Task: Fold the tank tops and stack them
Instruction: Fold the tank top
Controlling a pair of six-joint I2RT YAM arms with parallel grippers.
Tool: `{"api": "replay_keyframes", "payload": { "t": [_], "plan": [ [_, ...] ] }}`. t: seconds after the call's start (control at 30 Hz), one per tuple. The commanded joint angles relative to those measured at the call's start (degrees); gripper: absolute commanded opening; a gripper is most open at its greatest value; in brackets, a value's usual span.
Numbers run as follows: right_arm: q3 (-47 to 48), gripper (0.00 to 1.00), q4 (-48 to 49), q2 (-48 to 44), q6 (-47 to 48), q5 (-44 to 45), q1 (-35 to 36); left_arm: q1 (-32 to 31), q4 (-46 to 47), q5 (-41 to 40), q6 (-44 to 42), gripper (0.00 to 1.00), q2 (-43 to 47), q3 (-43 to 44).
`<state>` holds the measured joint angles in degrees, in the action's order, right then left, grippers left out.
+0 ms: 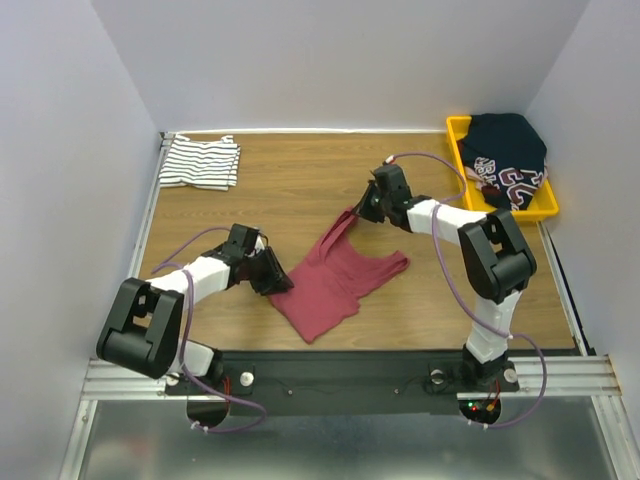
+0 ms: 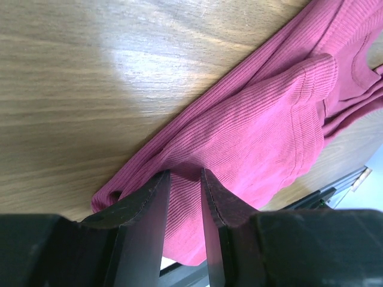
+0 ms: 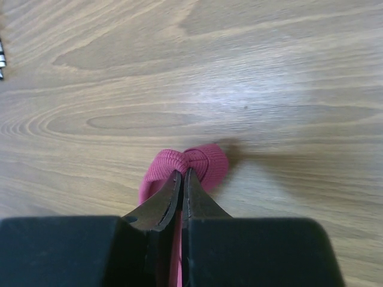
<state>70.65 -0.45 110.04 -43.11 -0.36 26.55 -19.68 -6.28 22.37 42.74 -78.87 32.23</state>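
Far left: striped tank top (image 1: 200, 163), folded, at table (image 1: 300, 190) corner. Left gripper (image 2: 184, 179) part open at maroon tank top (image 1: 335, 278) hem, mid-table. Right gripper (image 3: 182, 173) pinched shut on its strap (image 3: 194, 164). Far right: yellow bin (image 1: 458, 140) holding dark garment (image 1: 510, 155).

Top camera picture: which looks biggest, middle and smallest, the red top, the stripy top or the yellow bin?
1. Red top, spread out.
2. Yellow bin, though dark clothes hide much of it.
3. Stripy top, folded small.
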Motion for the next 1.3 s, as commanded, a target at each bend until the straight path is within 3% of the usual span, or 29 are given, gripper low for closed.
{"api": "replay_keyframes", "payload": {
  "t": [0.0, 0.37, 0.6, 0.7, 0.73, 0.87, 1.07, 1.27],
  "plan": [
    [-4.2, 0.0, 7.3, -4.83, 1.98, -2.01, -2.02, 0.87, -3.65, -4.18, -4.24, 0.39, -3.04, 0.11],
    [-14.48, 0.0, 18.98, -5.18, 3.3, -6.32, -4.13, 1.14, -5.58, -2.86, -7.93, 0.38, -6.47, 3.8],
    [-17.65, 0.01, 21.28, -5.63, 2.77, -5.53, -5.8, 1.4, -7.07, -2.51, -10.31, 0.38, -7.79, 6.35],
    [-17.74, 0.09, 21.28, -5.62, 1.81, -5.88, -6.5, 1.49, -7.34, -2.68, -10.84, 0.38, -8.4, 6.88],
    [-17.83, 0.2, 21.28, -5.8, 1.2, -6.4, -6.68, 1.49, -7.43, -2.77, -10.84, 0.38, -8.4, 6.97],
    [-17.48, 0.38, 19.1, -8.96, 0.4, -7.11, -6.86, 1.49, -7.51, -2.77, -11.01, 0.38, -8.23, 7.06],
    [-16.34, 0.41, 14.95, -13.79, 1.36, -7.2, -6.77, 1.49, -7.69, -2.68, -11.36, 0.37, -8.23, 7.59],
    [-11.43, 0.41, 9.43, -12.31, 5.75, -2.2, -3.96, 1.49, -7.95, -3.21, -11.28, 0.37, -7.88, 8.11]
  ]
}}
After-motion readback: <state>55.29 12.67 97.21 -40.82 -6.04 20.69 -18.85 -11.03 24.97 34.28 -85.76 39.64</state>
